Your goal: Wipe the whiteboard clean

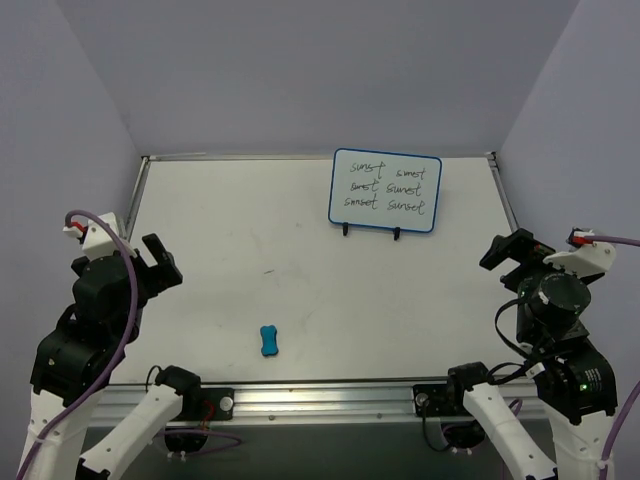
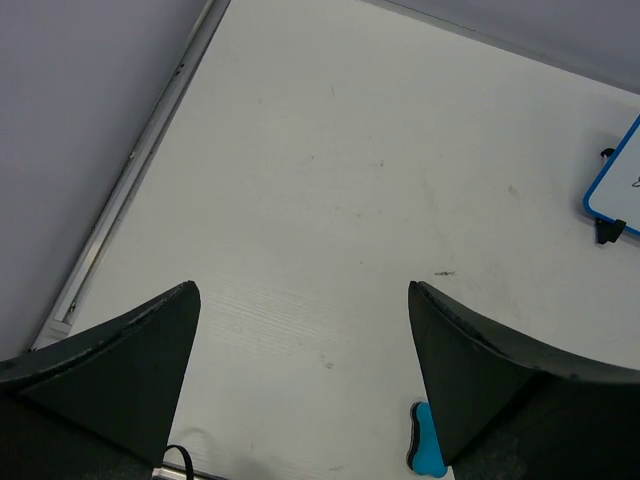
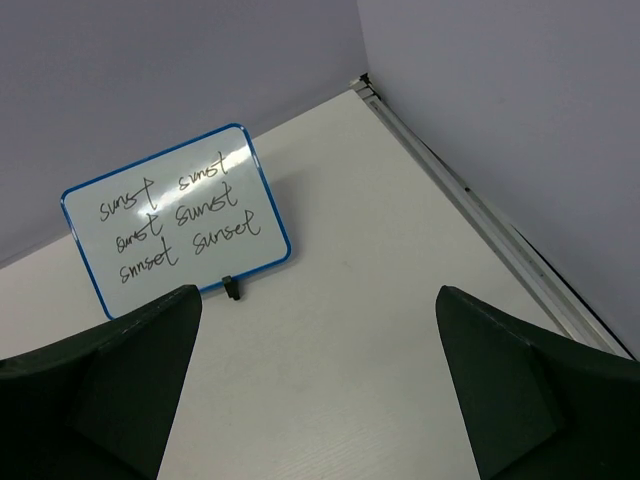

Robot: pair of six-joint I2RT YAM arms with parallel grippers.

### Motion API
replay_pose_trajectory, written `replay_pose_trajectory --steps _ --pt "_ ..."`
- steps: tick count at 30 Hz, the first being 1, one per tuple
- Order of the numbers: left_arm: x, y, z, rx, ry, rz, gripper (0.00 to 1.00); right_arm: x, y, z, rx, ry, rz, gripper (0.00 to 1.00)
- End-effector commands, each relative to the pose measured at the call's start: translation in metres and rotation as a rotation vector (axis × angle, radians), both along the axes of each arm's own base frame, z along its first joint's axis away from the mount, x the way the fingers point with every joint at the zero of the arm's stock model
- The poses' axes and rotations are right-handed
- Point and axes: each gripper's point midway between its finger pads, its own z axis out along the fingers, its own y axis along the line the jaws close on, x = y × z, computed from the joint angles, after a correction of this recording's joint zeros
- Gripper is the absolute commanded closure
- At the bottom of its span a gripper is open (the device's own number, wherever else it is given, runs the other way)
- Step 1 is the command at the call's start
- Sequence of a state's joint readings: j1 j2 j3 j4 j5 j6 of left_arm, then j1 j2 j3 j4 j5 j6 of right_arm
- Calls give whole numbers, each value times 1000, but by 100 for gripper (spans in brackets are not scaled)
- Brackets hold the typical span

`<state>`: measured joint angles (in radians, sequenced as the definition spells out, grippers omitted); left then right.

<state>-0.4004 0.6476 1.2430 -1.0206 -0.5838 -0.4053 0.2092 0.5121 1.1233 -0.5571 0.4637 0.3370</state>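
Tabletop (image 1: 300, 230) bears whiteboard (image 1: 385, 190); left jaws, right jaws wide apart, empty.

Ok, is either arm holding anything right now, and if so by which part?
Nothing is held. The left tool and right tool are both open and empty; the blue eraser lies apart from both.

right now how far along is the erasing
Done: nothing. The whiteboard carries three full rows of writing. In hand: nothing. The left gripper and right gripper are both open and empty, and the eraser lies apart from both, nearer the left arm. Left: pick up the eraser and wipe the whole board.
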Motion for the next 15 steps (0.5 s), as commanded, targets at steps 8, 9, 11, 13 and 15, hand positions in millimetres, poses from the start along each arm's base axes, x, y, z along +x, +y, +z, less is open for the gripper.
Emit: replay_pose_trajectory --steps 8,9,11,13,15 --pt "10 -14 7 -77 8 -12 6 13 7 6 48 -49 16 0" --pt "13 -23 4 -101 17 -43 6 16 11 3 54 -44 34 0" --pt "22 -35 -16 -142 74 -52 6 25 25 1 74 -51 102 0" --pt "37 -60 -39 -225 145 -89 6 33 36 -8 103 -34 147 0" --pt "50 -88 -80 -279 247 -145 6 37 39 -14 128 -24 147 0"
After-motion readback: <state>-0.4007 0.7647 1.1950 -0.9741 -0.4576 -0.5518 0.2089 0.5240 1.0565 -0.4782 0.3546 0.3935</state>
